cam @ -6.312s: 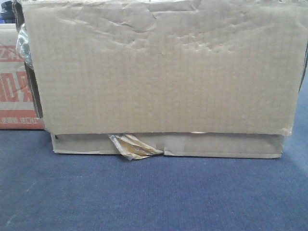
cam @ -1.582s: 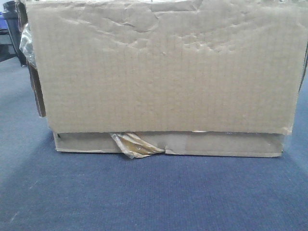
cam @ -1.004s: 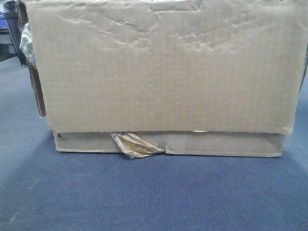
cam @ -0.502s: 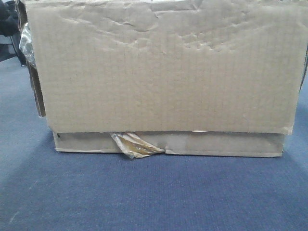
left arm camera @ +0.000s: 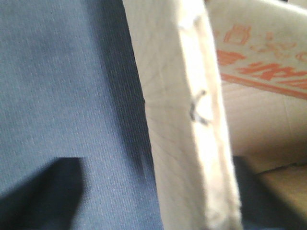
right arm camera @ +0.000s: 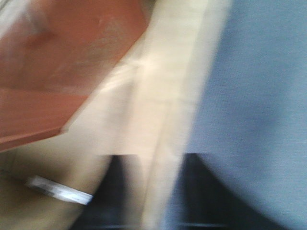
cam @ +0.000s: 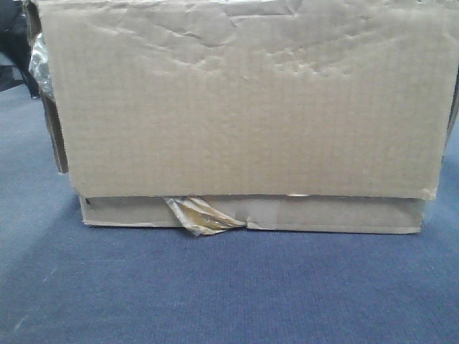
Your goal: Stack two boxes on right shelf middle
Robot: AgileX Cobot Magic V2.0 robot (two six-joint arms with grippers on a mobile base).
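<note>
1. Gone from the left margin of the front view is the red-printed carton seen several seconds back. Open carpet (cam: 229,287) and a dark object (cam: 13,43) in the upper left corner show there instead, while the box (cam: 244,107) keeps its place in frame. I judge the base is still and the carton has been moved away.
2. Nearest, along the bottom of the frame, the blue carpet lies under a soft shadow.
3. Just above, left of centre, torn tape (cam: 202,215) curls out of the lower seam. It could catch on a shelf lip, so the box is better lifted in clear than slid.
4. The box fills the centre and top of the front view, upright and level, with dents across its upper face. Keeping both ends at one height should stop it twisting.
5. In the left wrist view a pale wall edge (left arm camera: 182,120) runs down the middle, with carpet to its left and orange-printed card (left arm camera: 261,62) in the upper right. I cannot tell whether that card is a flap or a second box. No finger shows clearly, so I cannot tell whether the left gripper is clenched.
6. The right wrist view is blurred: a wall strip (right arm camera: 163,96) at centre and a red-brown panel (right arm camera: 62,57) in the upper left. I cannot tell the right gripper's state either.
7. Farthest, the middle shelf level appears in no view. A slow turn until it shows, then squaring up before raising, seems wisest.
</note>
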